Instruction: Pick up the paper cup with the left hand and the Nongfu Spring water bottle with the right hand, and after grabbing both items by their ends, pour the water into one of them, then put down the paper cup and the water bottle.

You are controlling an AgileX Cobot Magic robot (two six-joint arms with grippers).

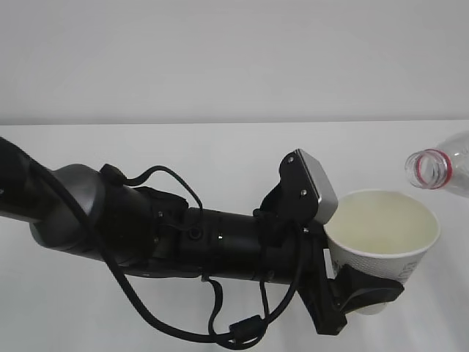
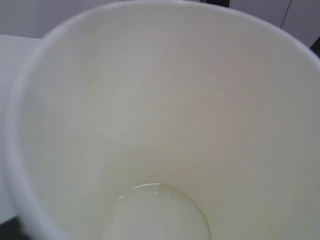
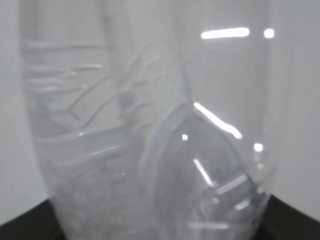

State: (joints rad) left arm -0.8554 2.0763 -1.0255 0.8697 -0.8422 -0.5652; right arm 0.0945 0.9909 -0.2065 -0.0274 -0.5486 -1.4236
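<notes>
One paper cup (image 1: 385, 238) is clamped by the left hand (image 1: 359, 290); one tilted Nongfu Spring water bottle (image 1: 443, 167) at right is presumably grasped by the unseen right hand.

The paper cup (image 1: 385, 242) at the lower right of the exterior view is matt white paper with a smooth cream inside. The Nongfu Spring water bottle (image 1: 443, 167), at the right edge, is clear glossy ribbed plastic. The left hand (image 1: 359, 293) is matt black plastic, with a smooth light grey block (image 1: 316, 185). The table (image 1: 220, 154) is matt white.
</notes>
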